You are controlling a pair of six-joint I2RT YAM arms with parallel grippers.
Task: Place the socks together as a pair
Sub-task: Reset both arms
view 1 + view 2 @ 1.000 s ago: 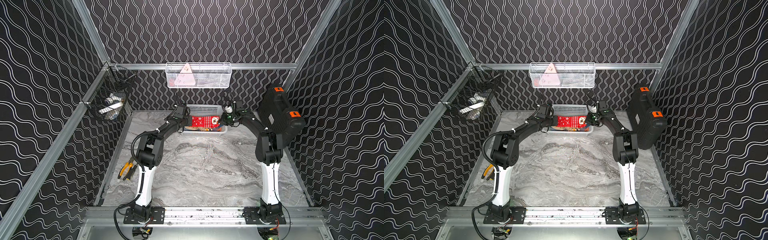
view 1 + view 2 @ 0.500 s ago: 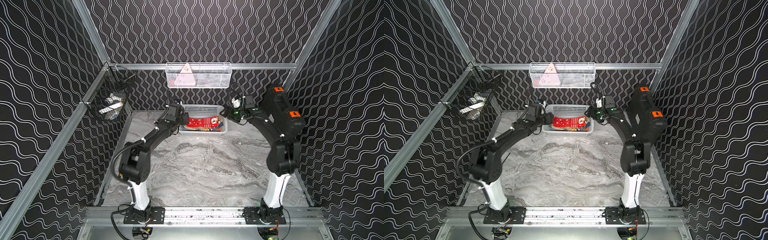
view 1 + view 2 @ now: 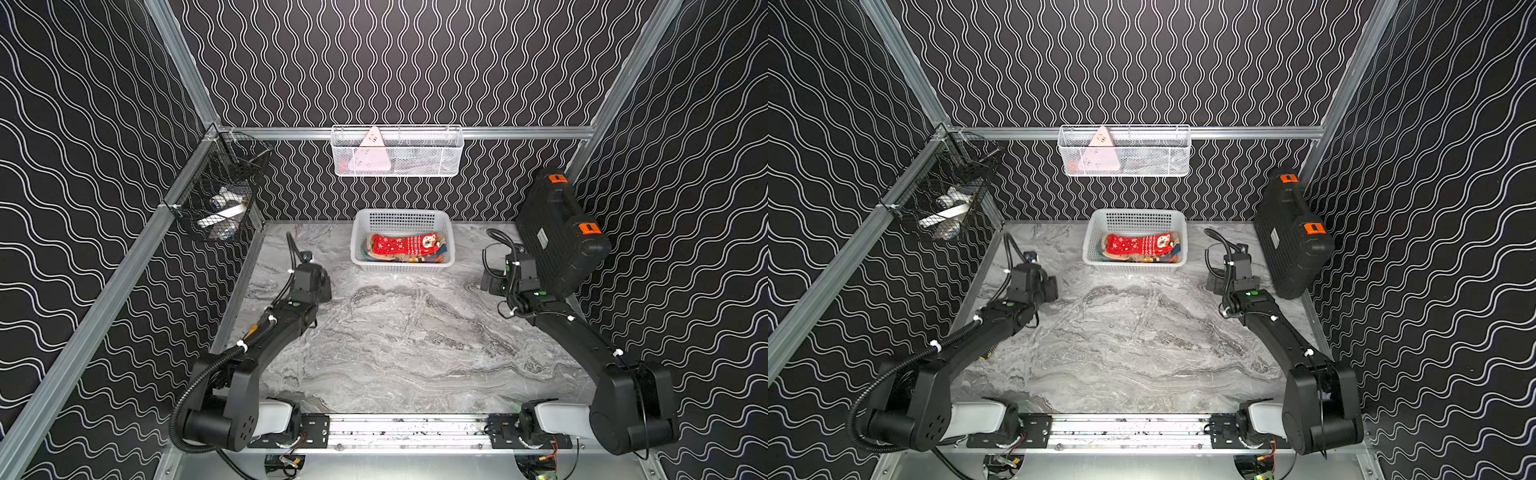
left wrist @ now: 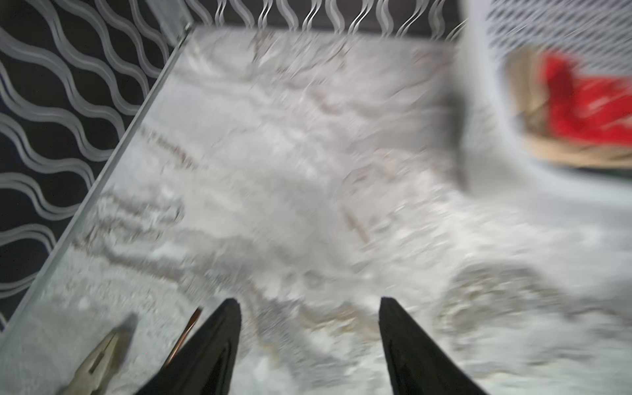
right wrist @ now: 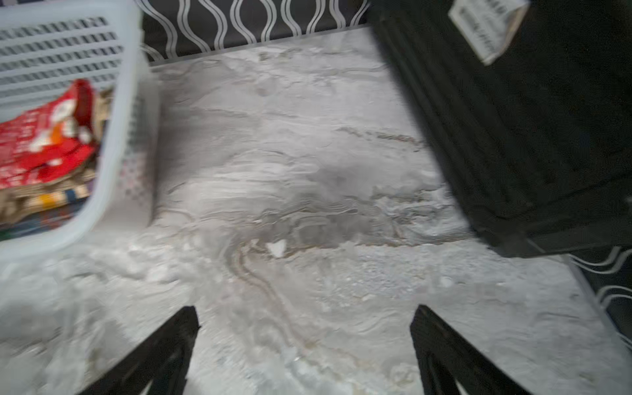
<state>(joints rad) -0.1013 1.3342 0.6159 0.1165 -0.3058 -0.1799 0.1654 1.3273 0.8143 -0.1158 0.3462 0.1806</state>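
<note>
- White plastic basket (image 3: 402,268) at the back of the table (image 3: 395,340) holds the socks (image 3: 401,245), red one on top.
- We see the left pincer (image 4: 307,301) and right pincer (image 5: 304,311) apart and empty; before, they were shut at the basket.

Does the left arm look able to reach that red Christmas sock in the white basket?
Probably yes. The red Christmas sock lies topmost in the open-topped white plastic basket. Only bare marble tabletop separates it from the left arm, whose fingers stand open and empty.
</note>
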